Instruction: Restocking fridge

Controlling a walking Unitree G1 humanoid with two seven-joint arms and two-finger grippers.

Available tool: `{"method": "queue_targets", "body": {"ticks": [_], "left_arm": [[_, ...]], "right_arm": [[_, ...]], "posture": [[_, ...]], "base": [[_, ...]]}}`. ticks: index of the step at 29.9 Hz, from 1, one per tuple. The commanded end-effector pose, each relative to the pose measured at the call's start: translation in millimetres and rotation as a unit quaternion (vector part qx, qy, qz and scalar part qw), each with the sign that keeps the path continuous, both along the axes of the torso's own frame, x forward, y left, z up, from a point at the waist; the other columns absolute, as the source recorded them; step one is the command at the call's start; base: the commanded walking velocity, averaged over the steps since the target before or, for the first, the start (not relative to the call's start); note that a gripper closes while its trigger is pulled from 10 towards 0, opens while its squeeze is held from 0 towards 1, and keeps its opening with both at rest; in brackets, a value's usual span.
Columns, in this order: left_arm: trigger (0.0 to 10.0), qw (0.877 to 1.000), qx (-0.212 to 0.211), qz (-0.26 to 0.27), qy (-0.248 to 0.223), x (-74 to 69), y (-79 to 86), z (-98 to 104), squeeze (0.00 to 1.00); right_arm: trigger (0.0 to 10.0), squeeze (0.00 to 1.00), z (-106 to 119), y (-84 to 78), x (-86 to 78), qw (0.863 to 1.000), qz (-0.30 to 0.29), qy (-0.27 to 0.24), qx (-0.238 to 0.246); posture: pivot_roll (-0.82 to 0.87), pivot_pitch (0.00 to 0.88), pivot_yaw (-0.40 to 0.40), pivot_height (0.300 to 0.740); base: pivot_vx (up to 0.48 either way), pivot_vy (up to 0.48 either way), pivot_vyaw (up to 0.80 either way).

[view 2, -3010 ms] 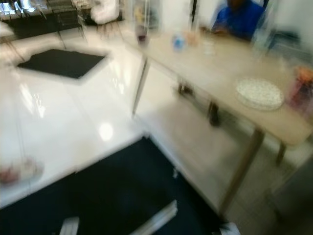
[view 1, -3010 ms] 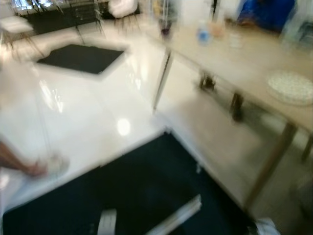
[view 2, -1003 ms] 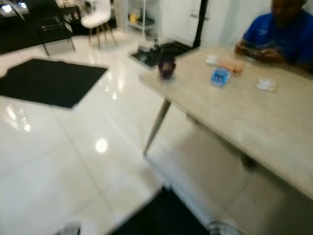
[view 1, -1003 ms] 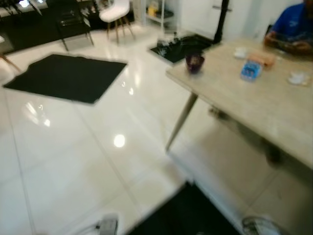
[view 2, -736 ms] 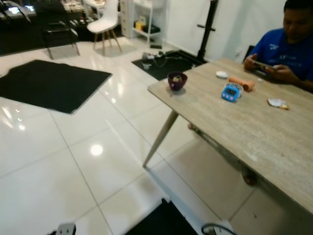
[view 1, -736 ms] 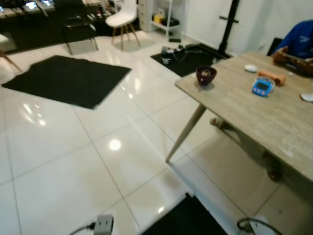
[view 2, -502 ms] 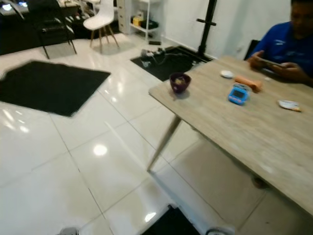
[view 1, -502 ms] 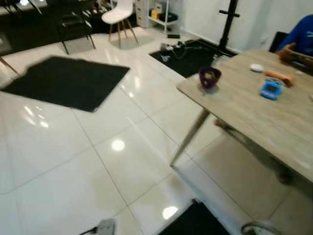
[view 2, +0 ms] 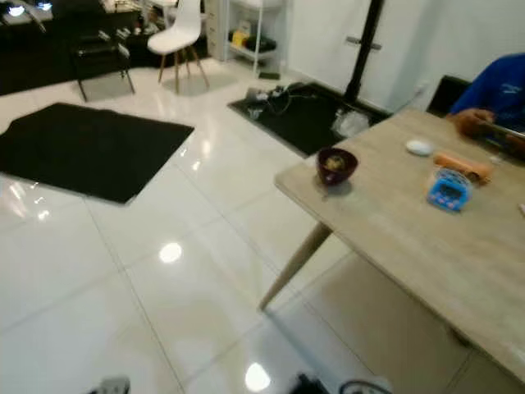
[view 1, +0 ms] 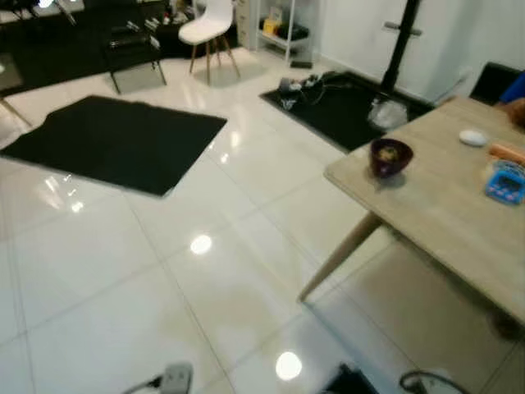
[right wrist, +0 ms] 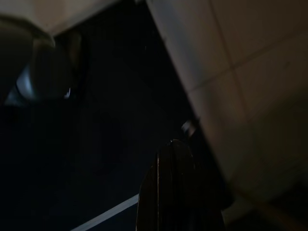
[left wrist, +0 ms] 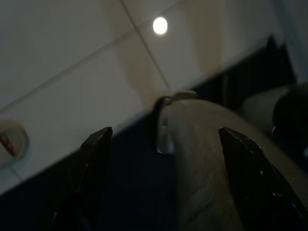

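My left gripper (left wrist: pixel 163 134) hangs low and open, nothing between its fingers (left wrist: pixel 96 159), over white tiles and the edge of a dark mat (left wrist: pixel 125 192), beside my own grey leg (left wrist: pixel 207 163). In the dark right wrist view my right gripper (right wrist: pixel 174 145) hangs idle with its fingers pressed together above a dark mat (right wrist: pixel 106 144) and pale tiles. Ahead, a light wooden table (view 1: pixel 443 213) carries a purple bowl (view 1: pixel 390 156), a blue timer (view 1: pixel 504 185) and a small white item (view 1: pixel 473 138).
A glossy white tiled floor (view 1: pixel 164 271) stretches ahead with a black mat (view 1: pixel 115 139) at the left. A white chair (view 1: pixel 207 23) and a black stand base with cables (view 1: pixel 336 94) lie farther off. A person in blue (view 2: pixel 500 86) sits at the table. A power strip (view 1: pixel 172 377) lies near my feet.
The whole picture has shifted: the camera has turned left, so the table sits farther right and the dark mat at my feet has nearly left the frame. Nothing itself moved.
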State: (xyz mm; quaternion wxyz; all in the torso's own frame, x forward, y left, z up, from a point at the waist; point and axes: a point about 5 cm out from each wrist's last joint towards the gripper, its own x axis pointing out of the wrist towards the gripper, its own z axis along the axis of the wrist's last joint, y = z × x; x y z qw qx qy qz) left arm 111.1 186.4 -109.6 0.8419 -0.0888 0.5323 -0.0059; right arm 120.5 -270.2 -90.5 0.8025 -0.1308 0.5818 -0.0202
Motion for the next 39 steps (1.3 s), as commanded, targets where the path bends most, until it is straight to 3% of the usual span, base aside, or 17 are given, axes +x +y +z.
{"method": "queue_targets", "body": {"ticks": [1,26,33,39], "left_arm": [[10.0,1.0,-0.005,-0.003,0.022,-12.9,-2.9,-3.8,0.0],[10.0,1.0,-0.01,-0.002,0.022,-13.1,-3.8,-3.9,0.0],[10.0,1.0,-0.007,0.007,0.018,-12.5,-3.1,-3.7,0.0],[10.0,0.999,-0.012,0.046,-0.009,-9.0,-2.1,-2.0,0.0]], "right_arm": [[10.0,0.0,-0.5,2.0,0.5,1.0,-0.001,-0.004,0.001],[10.0,0.0,-0.5,2.5,0.8,1.0,0.002,-0.004,0.002],[10.0,0.0,-0.5,2.4,0.8,1.0,0.004,-0.004,0.002],[10.0,0.0,-0.5,2.3,0.5,1.0,0.005,-0.003,0.002]], "posture": [[-0.02,0.0,-0.003,0.74],[-0.02,0.0,-0.001,0.74],[-0.02,0.0,-0.001,0.74],[-0.02,0.0,-0.001,0.74]], "base": [[0.0,-0.24,0.0],[0.258,-0.395,0.0],[0.0,0.0,0.0],[0.0,0.0,0.0]]}}
